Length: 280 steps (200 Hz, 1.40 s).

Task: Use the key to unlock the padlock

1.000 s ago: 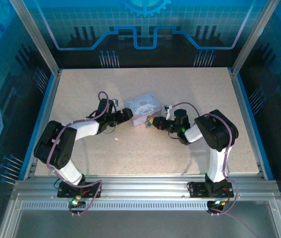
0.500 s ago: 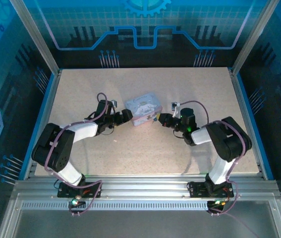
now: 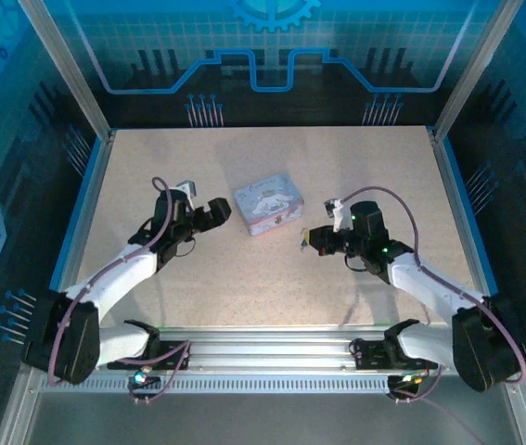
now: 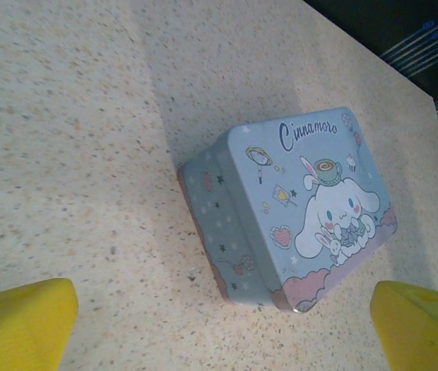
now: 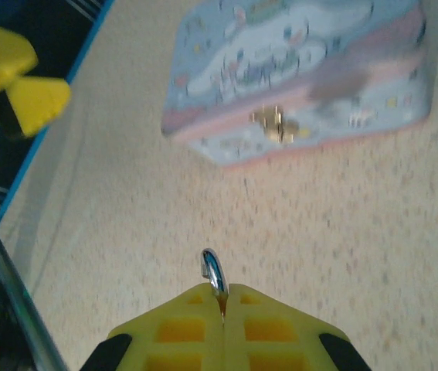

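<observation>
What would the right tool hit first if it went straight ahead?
Probably the cartoon tin, on its clasp side. The right tool is shut on the padlock, whose shackle sticks out front and would touch first; depth is unclear.

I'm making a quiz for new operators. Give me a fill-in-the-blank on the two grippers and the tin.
1. The left gripper faces the tin with its jaws ___.
2. The right gripper is shut on the padlock, whose silver ___ pokes out between its fingers.
3. The clasp on the tin's side is ___ in colour.

Missing words: open; shackle; gold.
</observation>
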Each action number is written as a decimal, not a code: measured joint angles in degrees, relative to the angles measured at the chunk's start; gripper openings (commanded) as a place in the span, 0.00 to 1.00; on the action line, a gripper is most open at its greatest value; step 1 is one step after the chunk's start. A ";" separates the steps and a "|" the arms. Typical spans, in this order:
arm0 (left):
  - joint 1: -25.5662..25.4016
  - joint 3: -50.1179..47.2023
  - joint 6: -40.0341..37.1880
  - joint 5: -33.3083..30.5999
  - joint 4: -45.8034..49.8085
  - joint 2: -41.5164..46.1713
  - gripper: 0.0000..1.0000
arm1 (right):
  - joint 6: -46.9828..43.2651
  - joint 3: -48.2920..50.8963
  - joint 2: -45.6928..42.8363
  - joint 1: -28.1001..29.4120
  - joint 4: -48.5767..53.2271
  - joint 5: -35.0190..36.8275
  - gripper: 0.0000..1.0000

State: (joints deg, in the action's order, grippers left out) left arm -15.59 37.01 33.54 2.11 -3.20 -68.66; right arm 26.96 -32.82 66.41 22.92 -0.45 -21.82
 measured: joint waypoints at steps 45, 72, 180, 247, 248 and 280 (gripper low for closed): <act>0.22 -0.87 -1.05 -3.45 3.41 7.43 0.99 | -1.77 -0.61 0.72 4.61 14.58 0.09 0.00; 0.42 -0.87 -1.62 -4.48 4.76 8.70 0.99 | -2.25 -2.93 6.93 7.21 18.18 -0.81 0.00; 0.87 -0.87 -2.25 -4.98 7.72 9.73 0.99 | -2.58 -9.97 25.81 9.81 13.25 -4.11 0.23; 0.87 -0.85 -3.96 -6.71 10.99 13.55 0.99 | -5.14 -10.05 12.85 9.42 18.45 5.38 0.45; 0.87 -0.85 -4.00 -6.75 11.02 13.64 0.99 | -5.25 -10.05 12.61 9.40 18.49 5.55 0.45; 1.05 -0.81 -5.92 -7.50 11.87 17.00 0.99 | -7.02 -10.05 2.67 6.38 20.72 13.27 0.56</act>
State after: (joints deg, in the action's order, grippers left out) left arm -14.55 36.21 27.62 -5.39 8.67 -51.66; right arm 19.94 -42.87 69.08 29.30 20.27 -8.56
